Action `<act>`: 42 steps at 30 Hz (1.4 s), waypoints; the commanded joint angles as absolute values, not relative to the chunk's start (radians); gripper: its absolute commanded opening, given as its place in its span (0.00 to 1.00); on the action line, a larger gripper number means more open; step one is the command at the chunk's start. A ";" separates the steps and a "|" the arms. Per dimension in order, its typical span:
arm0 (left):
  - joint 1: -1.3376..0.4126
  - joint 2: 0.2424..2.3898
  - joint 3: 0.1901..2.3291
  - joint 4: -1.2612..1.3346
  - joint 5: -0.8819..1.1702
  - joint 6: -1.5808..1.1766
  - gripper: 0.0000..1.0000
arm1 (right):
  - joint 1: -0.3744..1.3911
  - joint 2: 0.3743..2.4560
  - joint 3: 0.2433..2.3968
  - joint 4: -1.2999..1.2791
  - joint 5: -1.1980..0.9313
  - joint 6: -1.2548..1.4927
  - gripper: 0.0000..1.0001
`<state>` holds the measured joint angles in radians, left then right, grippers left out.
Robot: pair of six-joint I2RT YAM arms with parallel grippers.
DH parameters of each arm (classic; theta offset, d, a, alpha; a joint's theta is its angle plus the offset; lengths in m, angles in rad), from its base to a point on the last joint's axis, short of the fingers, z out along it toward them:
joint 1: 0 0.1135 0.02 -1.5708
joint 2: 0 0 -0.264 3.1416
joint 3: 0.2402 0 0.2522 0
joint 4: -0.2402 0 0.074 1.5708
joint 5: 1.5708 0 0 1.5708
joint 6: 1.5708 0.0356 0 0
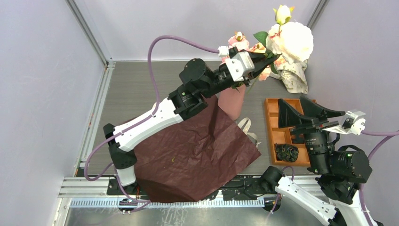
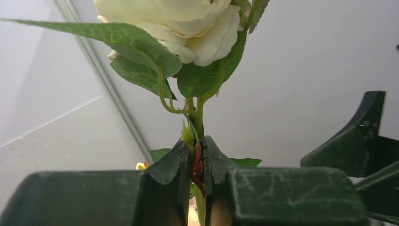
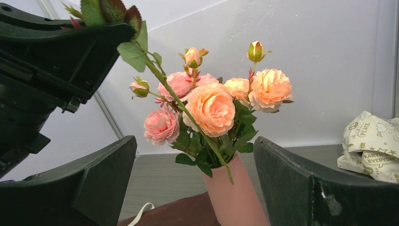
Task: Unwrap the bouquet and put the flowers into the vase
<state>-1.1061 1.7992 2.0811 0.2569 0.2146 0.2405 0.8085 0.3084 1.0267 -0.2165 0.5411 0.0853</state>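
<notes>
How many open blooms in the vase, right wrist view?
5 in the vase: low-left pink, upper-left pink, centre peach, small peach behind it, far-right peach. More may be hidden behind.

Orange compartment tray (image 1: 277, 135) at right, dark bundle (image 1: 286, 153) inside, crumpled printed paper (image 1: 295, 77) behind.

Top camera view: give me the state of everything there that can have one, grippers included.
Left gripper: shut on the cream rose on green stem.
Right gripper: open, empty.
Cream rose on green stem: held aloft, tilted.
Plain salmon-pink cylinder vase: upright, holding pink and peach roses.
Crinkled dark red wrapping paper: opened out, spread flat.
Cream printed paper: crumpled.
</notes>
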 commanded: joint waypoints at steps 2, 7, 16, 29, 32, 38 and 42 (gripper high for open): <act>-1.115 1.810 2.161 0.285 0.095 0.394 0.12 | 0.810 0.321 1.024 -0.176 0.549 0.058 1.00; -1.119 1.797 2.180 0.274 0.050 0.447 0.12 | 0.810 0.317 1.022 -0.176 0.548 0.064 1.00; -1.119 1.738 2.120 0.316 0.008 0.509 0.12 | 0.810 0.337 1.019 -0.161 0.533 0.086 1.00; -1.120 1.701 2.140 0.266 -0.037 0.456 0.13 | 0.810 0.349 1.006 -0.154 0.528 0.115 0.99; -1.121 1.685 2.111 0.266 -0.052 0.463 0.13 | 0.810 0.349 1.002 -0.153 0.528 0.119 0.99; -1.119 1.639 1.973 0.326 -0.106 0.442 0.13 | 0.810 0.359 0.996 -0.146 0.525 0.122 0.99; -1.117 1.626 1.877 0.371 -0.148 0.394 0.13 | 0.810 0.364 0.994 -0.144 0.522 0.128 1.00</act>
<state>-1.1179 1.6672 1.9415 0.2718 -0.0841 0.4438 0.8085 0.3382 0.9909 -0.1879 0.5365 0.1139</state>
